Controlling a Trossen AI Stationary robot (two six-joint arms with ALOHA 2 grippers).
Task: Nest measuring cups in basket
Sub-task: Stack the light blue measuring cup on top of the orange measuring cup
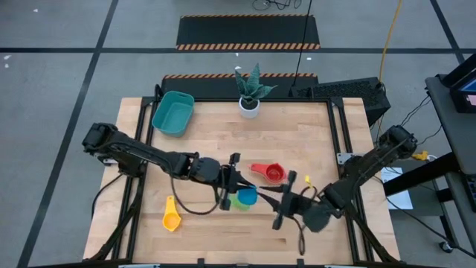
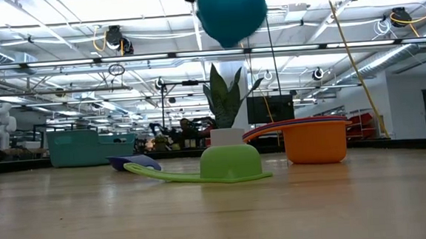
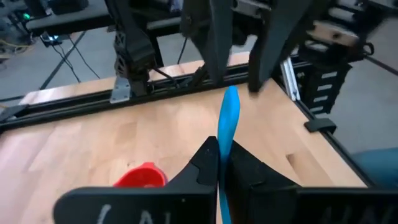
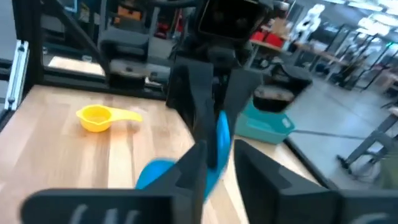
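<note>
High view, left tool (image 1: 232,181): mid-surface, clenched on blue cup (image 1: 245,196) handle.
High view, right tool (image 1: 286,199): just beside that cup, grip state cannot tell.
High view, basket (image 1: 172,113): far left corner of surface (image 1: 312,141).
Low view: green cup (image 2: 229,163) inverted; orange cup (image 2: 314,141) upright behind.
Left wrist view: handle (image 3: 227,118) pinched between fingers (image 3: 202,165).
Right wrist view: yellow cup (image 4: 97,117) on surface, apart.

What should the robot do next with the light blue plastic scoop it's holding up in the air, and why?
Probably the right gripper should close on it. The left gripper is shut on the flat handle of the light blue plastic measuring cup, and the right fingers stand apart around it, so the left one seems to have it alone.
</note>
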